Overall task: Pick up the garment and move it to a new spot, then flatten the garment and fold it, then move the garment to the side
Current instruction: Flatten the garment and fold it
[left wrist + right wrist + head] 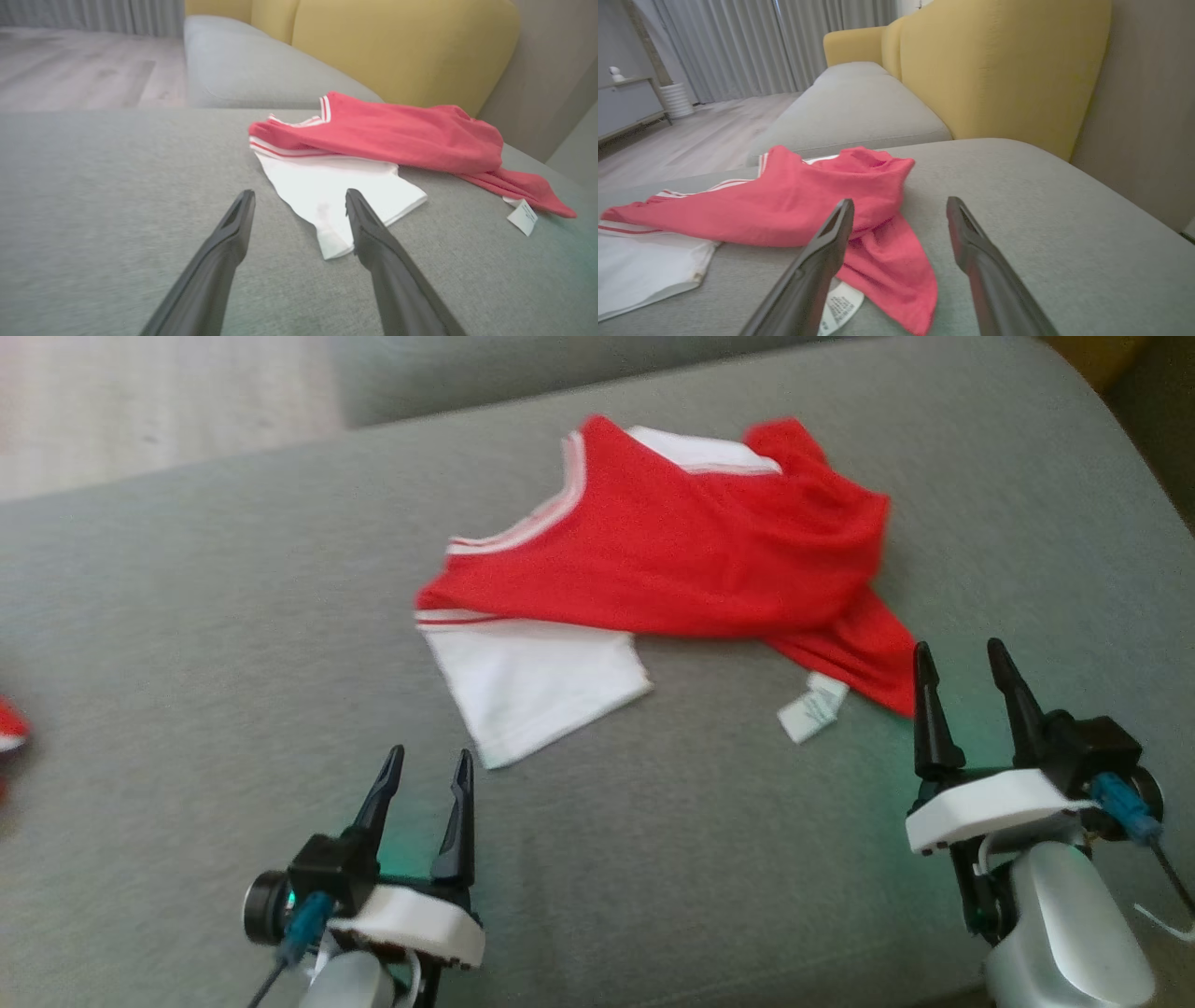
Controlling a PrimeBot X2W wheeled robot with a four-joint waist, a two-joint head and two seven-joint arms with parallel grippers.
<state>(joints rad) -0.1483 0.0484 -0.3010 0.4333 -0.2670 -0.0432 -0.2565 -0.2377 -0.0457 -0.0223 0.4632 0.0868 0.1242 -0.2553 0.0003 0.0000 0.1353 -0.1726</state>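
Nearest the camera, the left gripper (430, 754) is hovering just short of the garment (672, 551), its jaws standing apart and holding nothing. The right gripper (960, 649) is hanging beside the garment's red hem, equally spread and equally empty. The garment itself is lying bunched on the grey sofa seat (187, 616), the red body doubled over, a white sleeve (532, 681) and a care label (812, 707) poking out on its near side.

The likely trouble: a pinch on the sleeve tip or the label alone would be dragging the garment by one thin layer, so it would be twisting rather than lifting cleanly. The doubled red cloth could also be hiding a second layer from the fingers.

The left wrist view is lining the sleeve tip (334, 242) up between its fingers. The right wrist view is showing the hem's loose flap (896, 266). The head view is adding a red scrap (9, 728) far left of the garment, and the yellow backrest (397, 46) is rising beyond the garment.
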